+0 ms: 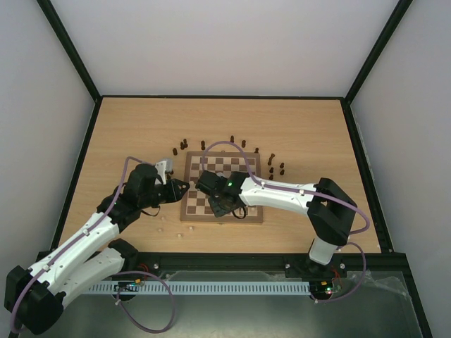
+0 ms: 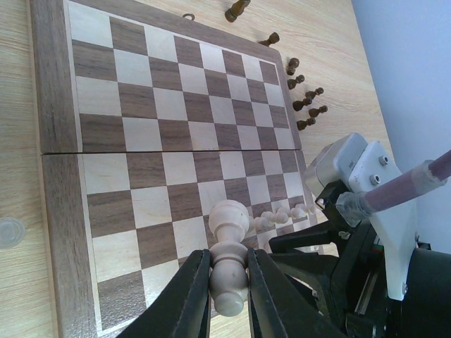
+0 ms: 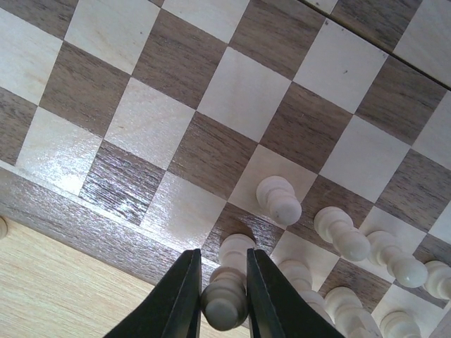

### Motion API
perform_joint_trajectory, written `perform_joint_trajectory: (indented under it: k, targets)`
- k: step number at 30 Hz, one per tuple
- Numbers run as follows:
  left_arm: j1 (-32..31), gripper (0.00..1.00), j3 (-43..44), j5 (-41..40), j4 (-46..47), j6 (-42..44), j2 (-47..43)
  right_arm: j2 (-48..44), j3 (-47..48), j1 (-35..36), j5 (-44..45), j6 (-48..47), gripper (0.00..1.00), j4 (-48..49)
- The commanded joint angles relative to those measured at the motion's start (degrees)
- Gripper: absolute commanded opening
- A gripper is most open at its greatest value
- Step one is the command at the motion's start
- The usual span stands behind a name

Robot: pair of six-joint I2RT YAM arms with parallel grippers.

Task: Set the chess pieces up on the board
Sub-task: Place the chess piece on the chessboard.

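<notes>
From above, the board [image 1: 211, 163] lies on the worktop [image 1: 141, 127], with both arms reaching over it. The left gripper [image 1: 180, 189] hangs at its left border and the right gripper [image 1: 224, 205] over its near rows. Dark pieces [image 1: 232, 139] lie scattered beyond both, off the far edge, so that side is not yet set.

At the left wrist, the left gripper [image 2: 229, 259] is clamped on a cream piece [image 2: 229, 222] whose wide end juts ahead of the fingertips. We judge it is being carried to a square.

At the right wrist, the right gripper [image 3: 222, 264] pinches a cream piece [image 3: 224, 304] by its head. More cream pieces [image 3: 278, 201] crowd just ahead and to the right, and the high grip likely keeps the fingers clear of them.
</notes>
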Motion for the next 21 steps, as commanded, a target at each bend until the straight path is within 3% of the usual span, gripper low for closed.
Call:
perform_joint_trajectory:
  k: [1,21]
  targets:
    - [0.3,0.17,0.8,0.8,0.8,0.5,0.2,-0.8,-1.8,-0.4,-0.5,0.4,0.22,-1.0]
    - [0.0,0.17,1.0,0.9,1.8,0.4,1.8,-3.6,-1.0,-0.8,0.7,-0.1,0.32,-2.4]
